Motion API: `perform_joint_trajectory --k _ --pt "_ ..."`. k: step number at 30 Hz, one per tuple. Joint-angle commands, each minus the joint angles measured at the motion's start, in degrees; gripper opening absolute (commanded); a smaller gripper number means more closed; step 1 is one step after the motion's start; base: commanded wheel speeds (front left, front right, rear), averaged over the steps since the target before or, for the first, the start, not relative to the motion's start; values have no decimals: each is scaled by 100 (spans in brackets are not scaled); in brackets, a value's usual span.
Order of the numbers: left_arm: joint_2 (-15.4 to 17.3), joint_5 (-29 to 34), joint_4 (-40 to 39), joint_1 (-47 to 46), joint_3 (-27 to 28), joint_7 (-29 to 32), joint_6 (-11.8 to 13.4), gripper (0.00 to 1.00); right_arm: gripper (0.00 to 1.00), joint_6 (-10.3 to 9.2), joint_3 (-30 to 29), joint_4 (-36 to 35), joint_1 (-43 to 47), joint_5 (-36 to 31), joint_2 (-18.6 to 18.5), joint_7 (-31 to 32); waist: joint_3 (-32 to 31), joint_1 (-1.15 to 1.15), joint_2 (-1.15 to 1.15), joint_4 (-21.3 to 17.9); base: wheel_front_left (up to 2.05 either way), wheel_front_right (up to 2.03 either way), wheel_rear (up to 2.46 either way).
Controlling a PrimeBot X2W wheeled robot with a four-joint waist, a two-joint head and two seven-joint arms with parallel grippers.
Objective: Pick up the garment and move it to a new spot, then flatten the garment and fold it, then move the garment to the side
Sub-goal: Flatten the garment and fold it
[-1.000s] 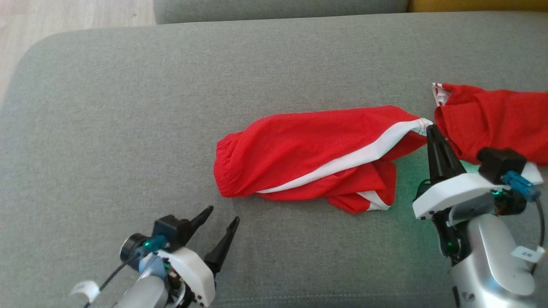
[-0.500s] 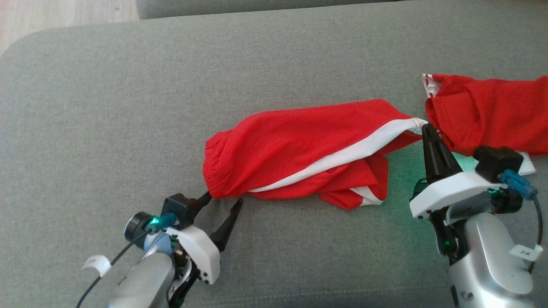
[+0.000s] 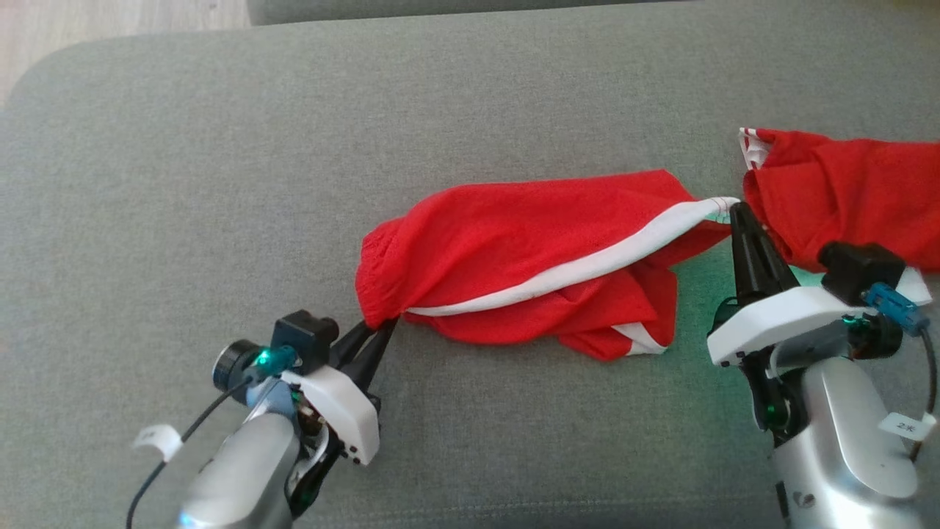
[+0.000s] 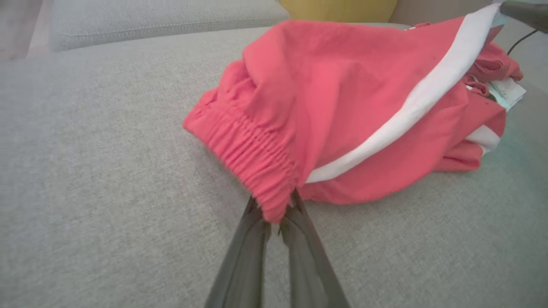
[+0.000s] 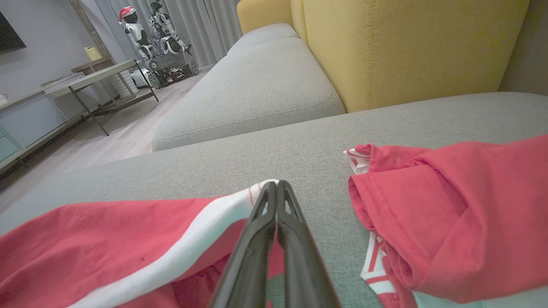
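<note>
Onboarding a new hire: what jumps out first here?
Red shorts with a white stripe lie on the grey sofa, pinched at both ends: the left tool is shut on the waistband, the right tool on the striped hem. A second red garment lies bunched at the head view's right, beside the right tool.

Two red garments: white-striped shorts [image 3: 529, 250] and a second red piece [image 3: 844, 191]. Two grippers: left gripper [image 3: 384, 325], right gripper [image 3: 736, 211]. Two grey seat cushions: near cushion [image 3: 183, 184], far cushion [image 5: 257, 85]. Two background robots [image 5: 165, 38].
</note>
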Motion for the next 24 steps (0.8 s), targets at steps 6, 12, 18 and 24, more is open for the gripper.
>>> perform_joint_trajectory --k 6,12,18,24 --pt "331 -189 -417 -102 149 -70 -32 0 0 11 51 -51 -296 -248 -9 35 -163 0 0 84 0 0 0" --pt "672 -771 -939 -173 -200 91 -34 0 0 11 162 -41 -466 -686 -38 120 -328 0 0 120 0 0 0" --pt "1268 -1401 -1791 -525 -256 667 -34 0 0 11 601 -194 -866 -982 -484 268 -596 0 0 106 0 0 0" --pt "1625 -1882 -2582 -1023 2 1444 8 0 0 11 1036 -451 -1480 -997 -1179 371 -881 0 0 33 0 0 0"
